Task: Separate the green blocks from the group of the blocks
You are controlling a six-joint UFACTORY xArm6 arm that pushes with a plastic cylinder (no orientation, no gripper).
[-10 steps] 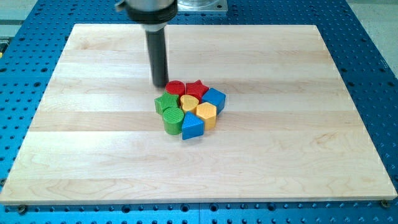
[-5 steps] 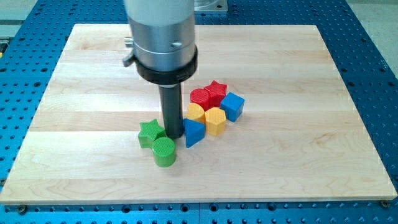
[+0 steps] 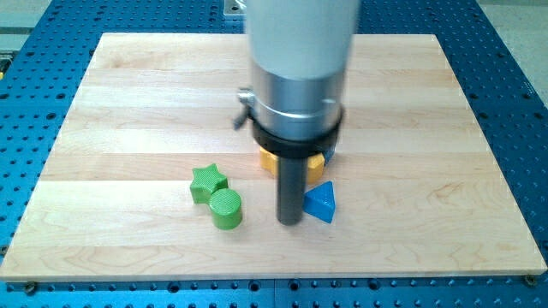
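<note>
My tip (image 3: 290,222) rests on the board between the green blocks and the blue triangle block. The green star (image 3: 208,181) and the green cylinder (image 3: 226,209) lie together left of the tip, with bare board between them and it. The blue triangle block (image 3: 320,203) lies just right of the rod. A yellow block (image 3: 269,161) and an orange-yellow block edge (image 3: 315,162) show behind the rod, with a sliver of a blue block (image 3: 329,157). The arm's body hides the red blocks.
The wooden board (image 3: 128,103) lies on a blue perforated table (image 3: 26,128). The arm's large grey body (image 3: 298,68) fills the view's top centre and covers part of the block group.
The rod moved down and to the right, from beside the green star to below the group. The blue triangle slid right and down. The green blocks stayed put, apart from the rest.
</note>
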